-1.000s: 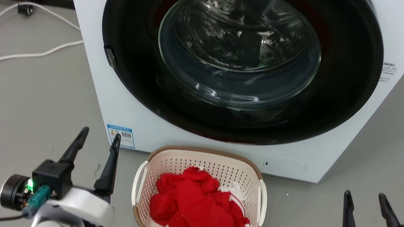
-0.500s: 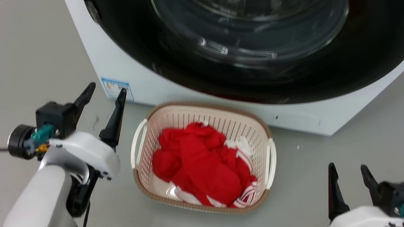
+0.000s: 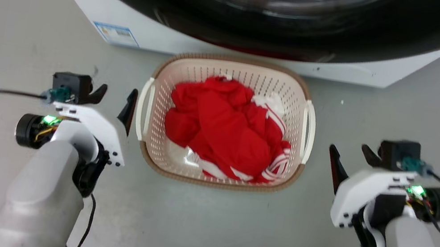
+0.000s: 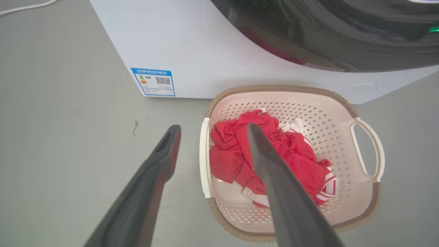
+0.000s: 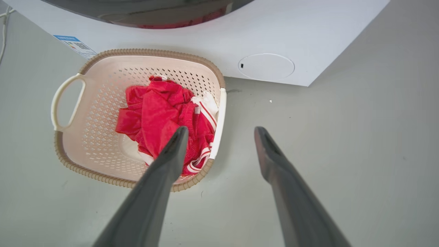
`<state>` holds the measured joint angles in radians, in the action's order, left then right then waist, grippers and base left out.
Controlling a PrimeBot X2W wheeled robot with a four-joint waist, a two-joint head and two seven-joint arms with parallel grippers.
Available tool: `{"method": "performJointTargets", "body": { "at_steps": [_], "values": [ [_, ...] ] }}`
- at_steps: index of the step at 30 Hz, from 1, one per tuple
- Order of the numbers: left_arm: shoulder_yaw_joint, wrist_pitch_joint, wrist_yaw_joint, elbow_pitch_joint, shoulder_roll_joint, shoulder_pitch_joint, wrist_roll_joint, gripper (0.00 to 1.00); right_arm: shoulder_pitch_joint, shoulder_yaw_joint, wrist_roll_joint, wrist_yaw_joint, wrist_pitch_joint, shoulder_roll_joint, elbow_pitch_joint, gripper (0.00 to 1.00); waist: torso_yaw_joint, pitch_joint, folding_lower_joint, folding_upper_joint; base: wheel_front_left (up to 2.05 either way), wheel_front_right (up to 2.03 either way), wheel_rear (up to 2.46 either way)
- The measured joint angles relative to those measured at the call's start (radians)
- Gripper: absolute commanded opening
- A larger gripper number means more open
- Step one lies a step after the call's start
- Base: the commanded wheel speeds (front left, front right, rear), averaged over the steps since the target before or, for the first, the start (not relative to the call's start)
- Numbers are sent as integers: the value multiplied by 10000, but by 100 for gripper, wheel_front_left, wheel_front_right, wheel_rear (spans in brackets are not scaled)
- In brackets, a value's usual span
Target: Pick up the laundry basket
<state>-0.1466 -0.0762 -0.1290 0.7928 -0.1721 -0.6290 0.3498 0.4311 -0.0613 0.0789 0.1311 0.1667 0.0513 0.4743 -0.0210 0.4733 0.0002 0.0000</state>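
The laundry basket [image 3: 192, 74] is cream-white and perforated, with a brown woven rim. It stands on the floor against the washer's front and holds red and white clothes [image 3: 220, 123]. My left gripper [image 3: 116, 95] is open just left of the basket's left handle [image 3: 144, 105], inner finger close to it. My right gripper [image 3: 350, 151] is open a short gap right of the right handle [image 3: 308, 132]. In the left wrist view the gripper [image 4: 213, 128] straddles the near handle of the basket [image 4: 308, 113]. In the right wrist view the gripper [image 5: 221, 130] straddles the basket's [image 5: 103, 89] near handle.
The white washer [image 3: 197, 45] with its dark round door [image 3: 265, 18] rises directly behind the basket. Grey floor [image 3: 201, 229] spreads on both sides and in front. Thin cables with tags [image 3: 3, 92] trail from both wrists. A white cable [image 4: 27, 6] lies far left.
The head camera has tilted down, so the washer and basket sit higher in the picture. Both arms have come forward and inward toward the basket's two handles, still open.
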Motion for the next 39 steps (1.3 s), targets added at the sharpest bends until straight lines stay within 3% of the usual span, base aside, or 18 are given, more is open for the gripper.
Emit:
{"method": "performJointTargets", "body": {
  "at_steps": [16, 29, 39],
  "values": [
    [-2794, 1791, -15, 1672, -1313, -2026, 3296, 100, 3449, -1931, 1358, 0, 347, -2, 4075, 100, -383, 2216, 0, 0, 0, 0, 0],
    [-4339, 2140, -15, 2197, -1985, -3501, 4564, 100, 5760, -3260, 2571, 0, 447, -4, 5992, 100, -632, 3665, 0, 0, 0, 0, 0],
    [-5279, 2140, -15, 2569, -1954, -4338, 5039, 100, 6666, -4023, 3269, 0, 650, -4, 6719, 100, -549, 4179, -1, 0, 0, 0, 0]
  ]
}}
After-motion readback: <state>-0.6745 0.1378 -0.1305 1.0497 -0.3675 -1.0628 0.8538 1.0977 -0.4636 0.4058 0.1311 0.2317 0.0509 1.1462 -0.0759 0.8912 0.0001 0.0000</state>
